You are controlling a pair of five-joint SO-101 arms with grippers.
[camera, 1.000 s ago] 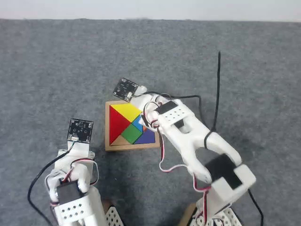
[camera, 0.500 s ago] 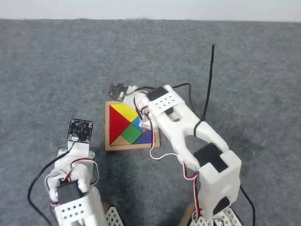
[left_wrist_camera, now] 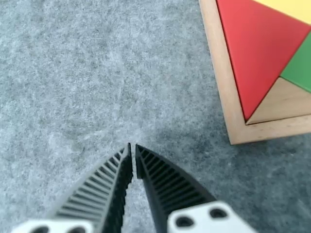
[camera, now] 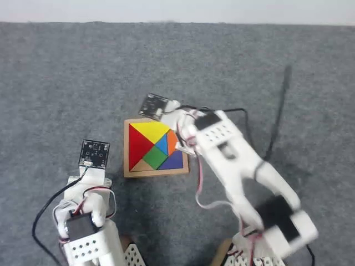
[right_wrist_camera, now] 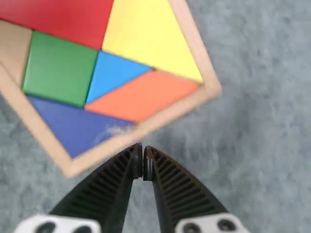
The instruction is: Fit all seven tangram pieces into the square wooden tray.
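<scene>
Over on the left, the left tool point(left_wrist_camera: 132, 147) is pinched shut on nothing, hanging low over the grey tabletop point(camera: 66, 83) just off a corner of the tray point(camera: 155, 173).

Now the tray itself, mid-tabletop. There's a red triangle point(camera: 138, 147) down its left side and a yellow triangle point(camera: 150, 131) along the top. The green square point(camera: 156, 158) and small blue triangle point(camera: 162, 145) sit in the centre, and a plain wooden triangle point(left_wrist_camera: 282, 103) is tucked into the bottom-left corner. The purple piece point(camera: 174, 161) is at the bottom right, and the orange piece point(camera: 172, 141) lies against the right rim. That's seven by my count, all inside the frame.

On to the right: the right tool point(right_wrist_camera: 142, 162) has its fingers closed together too, empty, poised just outside the rim beside the purple piece.

So I'd call this the tail end of the job, with only checking left. From overhead the arm partly covers the orange piece, so I can't tell whether it sits flush. If it's proud, the next move wants a gentle downward press with closed tips. Otherwise it's simply a clean lift away without nudging the tray.
</scene>
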